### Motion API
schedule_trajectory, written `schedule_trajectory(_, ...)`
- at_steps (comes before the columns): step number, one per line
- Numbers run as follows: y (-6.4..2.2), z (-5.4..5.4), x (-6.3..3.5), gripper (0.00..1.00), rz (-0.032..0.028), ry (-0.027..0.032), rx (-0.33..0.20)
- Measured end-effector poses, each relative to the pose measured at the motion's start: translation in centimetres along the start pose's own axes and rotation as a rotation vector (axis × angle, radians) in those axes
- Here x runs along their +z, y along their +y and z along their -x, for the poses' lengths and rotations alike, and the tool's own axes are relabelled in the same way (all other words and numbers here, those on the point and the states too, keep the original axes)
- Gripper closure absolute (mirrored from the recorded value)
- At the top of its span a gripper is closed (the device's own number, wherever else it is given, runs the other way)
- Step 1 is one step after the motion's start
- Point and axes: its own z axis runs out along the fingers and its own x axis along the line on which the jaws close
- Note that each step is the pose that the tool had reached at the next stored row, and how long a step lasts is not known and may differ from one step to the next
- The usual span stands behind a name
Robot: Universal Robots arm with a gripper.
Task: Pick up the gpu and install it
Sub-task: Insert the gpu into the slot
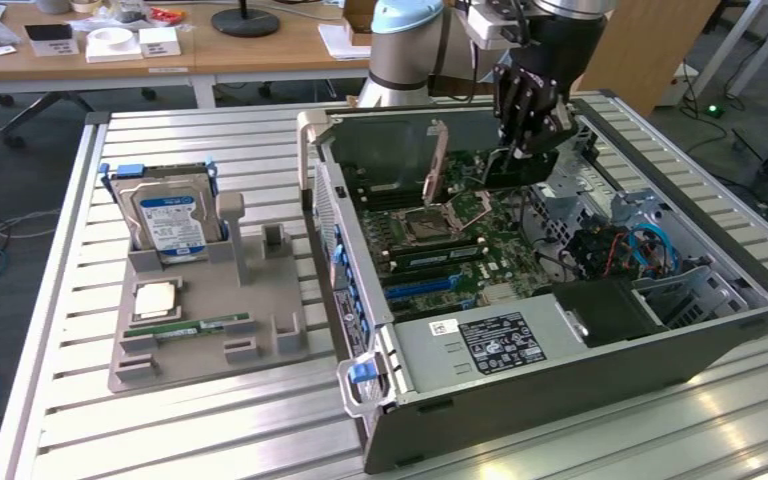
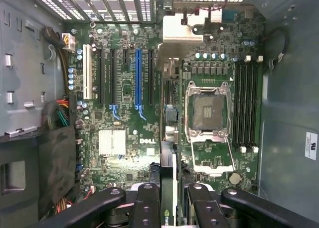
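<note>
The gpu (image 1: 510, 168), a thin dark card, hangs upright over the open computer case (image 1: 357, 250) with my gripper (image 1: 528, 140) shut on its upper edge. It hovers a little above the motherboard (image 1: 458, 250), near the back of the case. In the wrist view the gpu (image 2: 168, 173) shows edge-on, pinched in my gripper (image 2: 169, 208) between the black fingers (image 2: 144, 208). Below lie the blue expansion slot (image 2: 138, 81), black slots beside it, and the empty CPU socket (image 2: 208, 111). The card stands apart from every slot.
A grey holder (image 1: 257, 300) at the exterior view's left carries a silver hard drive (image 1: 171, 220), a green RAM stick (image 1: 191, 327) and a CPU chip (image 1: 157, 298). Inside the case are a power supply (image 1: 491, 345) and cable bundles (image 1: 624, 250). The slatted metal table (image 1: 197, 430) surrounds it all.
</note>
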Motion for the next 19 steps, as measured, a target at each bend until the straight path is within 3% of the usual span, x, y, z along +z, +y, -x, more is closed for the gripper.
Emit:
schedule_trajectory(15,0.01,-0.3,0.46,0.74,-0.0001,0.0,0.0)
schedule_trajectory(19,0.03,-0.4,1.02,0.74,0.0,-0.0001,0.0)
